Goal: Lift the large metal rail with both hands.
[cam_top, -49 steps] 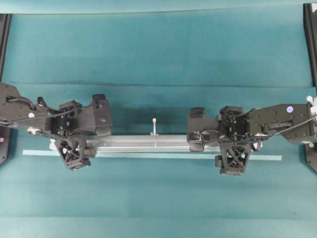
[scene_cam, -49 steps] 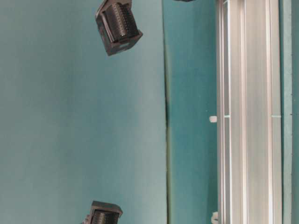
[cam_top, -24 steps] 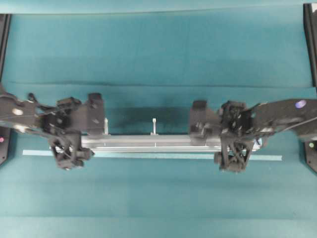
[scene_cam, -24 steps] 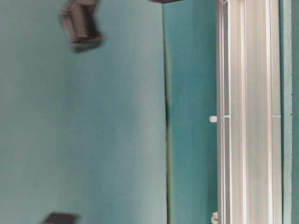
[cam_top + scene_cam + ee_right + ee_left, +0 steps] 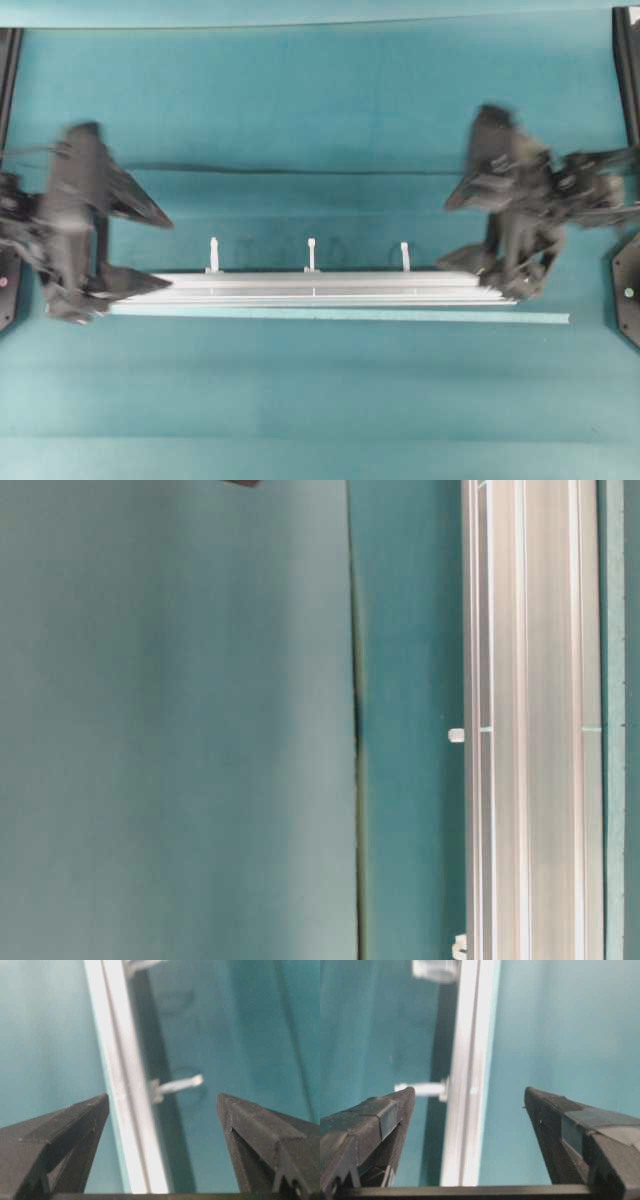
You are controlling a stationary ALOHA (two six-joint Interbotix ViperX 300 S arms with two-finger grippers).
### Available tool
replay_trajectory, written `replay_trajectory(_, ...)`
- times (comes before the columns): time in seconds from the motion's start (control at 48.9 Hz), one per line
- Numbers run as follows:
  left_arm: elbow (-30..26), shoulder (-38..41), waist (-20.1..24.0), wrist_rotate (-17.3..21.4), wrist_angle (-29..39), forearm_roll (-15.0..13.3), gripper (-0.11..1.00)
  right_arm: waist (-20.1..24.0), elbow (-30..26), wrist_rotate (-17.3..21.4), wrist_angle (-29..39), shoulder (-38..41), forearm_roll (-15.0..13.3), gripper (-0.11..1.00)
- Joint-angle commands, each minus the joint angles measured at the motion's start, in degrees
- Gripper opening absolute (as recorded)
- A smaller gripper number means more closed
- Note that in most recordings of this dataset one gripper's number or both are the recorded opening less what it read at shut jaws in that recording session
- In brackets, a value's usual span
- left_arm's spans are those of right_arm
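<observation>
The large metal rail (image 5: 330, 287) looks like brushed silver aluminium, smooth with a soft sheen along its lengthwise grooves. Its small upright tabs (image 5: 311, 254) look like matt white plastic. The table (image 5: 320, 110) wears a matt teal cloth-like covering, and the gripper fingers (image 5: 370, 1125) are dull black plastic.

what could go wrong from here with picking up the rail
1. Both grippers are open and hold nothing: the left gripper and right gripper sit near opposite ends of the large metal rail, so uneven closing could tilt it.
2. The white tabs stand along one edge; a finger could catch one.
3. The thin pale strip lies right beside the rail and might get pinched with it.
</observation>
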Motion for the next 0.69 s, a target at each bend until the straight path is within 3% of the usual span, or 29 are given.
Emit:
replay_trajectory(0.0,-0.70,-1.93,-0.09,0.35,-0.53,0.00,0.95,-0.18,0.70,0.35,-2.55,-2.55,-0.09,0.92)
replay_trajectory(0.327,-0.97,-6.77,0.09,0.35,-6.86,-0.18,0.95,-0.18,4.04,0.26,-12.66,-11.69,-0.18,0.92)
replay_trajectory(0.674,-1.58,-12.13,1.93,0.35,-11.78,-0.18,0.94,-0.97,5.89,0.35,-13.54,-19.07,-0.18,0.92)
